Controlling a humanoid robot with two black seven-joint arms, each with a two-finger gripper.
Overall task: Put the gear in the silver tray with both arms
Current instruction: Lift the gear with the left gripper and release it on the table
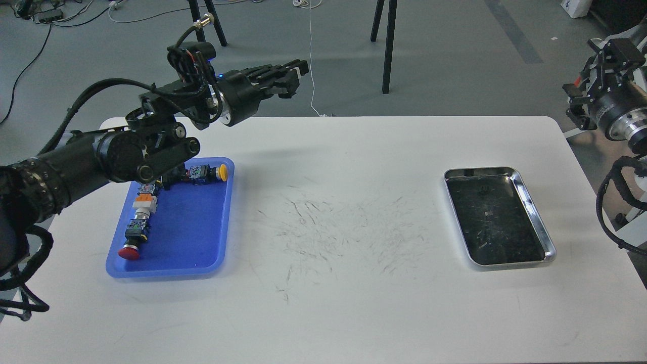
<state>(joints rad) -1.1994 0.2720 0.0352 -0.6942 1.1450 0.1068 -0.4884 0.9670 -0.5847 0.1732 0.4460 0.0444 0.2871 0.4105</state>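
The silver tray point(535, 210) lies empty on the right side of the white table, its dark bottom scuffed. No gear can be made out anywhere in the head view. My left gripper point(292, 75) is held high above the table's back edge, left of centre, pointing right. Its dark fingers look close together, and whether anything is between them is not visible. My right gripper point(600, 63) hangs off the table's right end, above and behind the silver tray, wide open and empty.
A blue plastic tray point(226, 217) at the left holds several push-button parts, among them a yellow-capped one point(208, 173) and a red-capped one point(129, 252); my left arm covers its back corner. Black stand legs point(386, 48) and a white cable point(311, 60) are behind the table.
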